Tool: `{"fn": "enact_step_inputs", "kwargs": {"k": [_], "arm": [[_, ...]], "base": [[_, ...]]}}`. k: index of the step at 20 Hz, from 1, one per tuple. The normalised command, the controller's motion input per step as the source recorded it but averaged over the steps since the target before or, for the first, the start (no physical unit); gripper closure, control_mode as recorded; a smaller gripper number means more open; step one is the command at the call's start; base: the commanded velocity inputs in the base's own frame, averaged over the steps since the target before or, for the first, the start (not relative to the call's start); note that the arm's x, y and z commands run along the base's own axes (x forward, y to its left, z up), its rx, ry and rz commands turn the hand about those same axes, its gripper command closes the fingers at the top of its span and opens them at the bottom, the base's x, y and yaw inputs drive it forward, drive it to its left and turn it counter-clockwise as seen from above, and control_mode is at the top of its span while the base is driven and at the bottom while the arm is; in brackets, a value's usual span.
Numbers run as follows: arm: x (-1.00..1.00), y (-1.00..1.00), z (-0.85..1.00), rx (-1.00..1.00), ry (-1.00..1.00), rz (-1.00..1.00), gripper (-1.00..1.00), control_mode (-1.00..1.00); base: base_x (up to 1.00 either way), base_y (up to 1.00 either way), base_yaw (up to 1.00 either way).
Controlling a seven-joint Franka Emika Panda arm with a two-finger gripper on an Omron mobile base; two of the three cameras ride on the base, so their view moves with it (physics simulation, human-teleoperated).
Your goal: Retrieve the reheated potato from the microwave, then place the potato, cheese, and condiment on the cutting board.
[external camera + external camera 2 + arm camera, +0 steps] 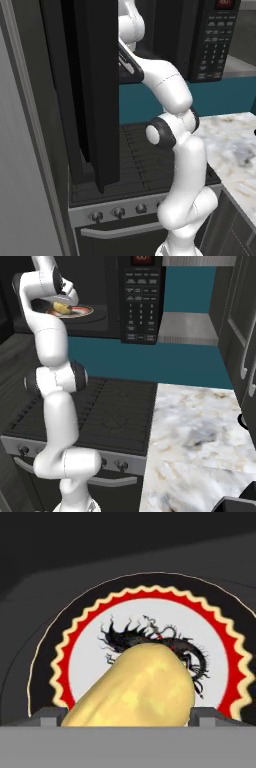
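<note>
Hand: while the hand (128, 714) stood spread wide, we saw a fingertip at 9 and 3 o'clock of the potato (137, 687), gripping nothing yet.
Potato: on the plate (220, 642) inside the microwave (145, 301).
Risk: we judged that closing off-centre could roll the rounded lump away.

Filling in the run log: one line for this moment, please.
stage: reaching into microwave | gripper: open, straddling potato | potato: on plate | door: open
</note>
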Motion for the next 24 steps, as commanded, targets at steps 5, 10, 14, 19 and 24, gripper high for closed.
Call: {"fn": "enact_step_inputs", "kwargs": {"k": [5,10,14,19,24], "arm": [[-0.56,-0.07,-0.16,0.08,-0.13,0.08,1.0,-1.0],[-0.63,-0.12,-0.25,0.08,-0.23,0.12,1.0,-1.0],[-0.59,-0.16,-0.33,0.07,-0.16,0.12,1.0,-1.0],[-0.53,-0.22,-0.18,0.07,-0.06,0.11,1.0,-1.0],[-0.49,-0.24,0.04,0.08,0.02,0.06,1.0,-1.0]], "base": [[0.0,0.0,0.0],[0.0,0.0,0.0],[0.0,0.0,0.0],[0.0,0.0,0.0],[0.0,0.0,0.0]]}}
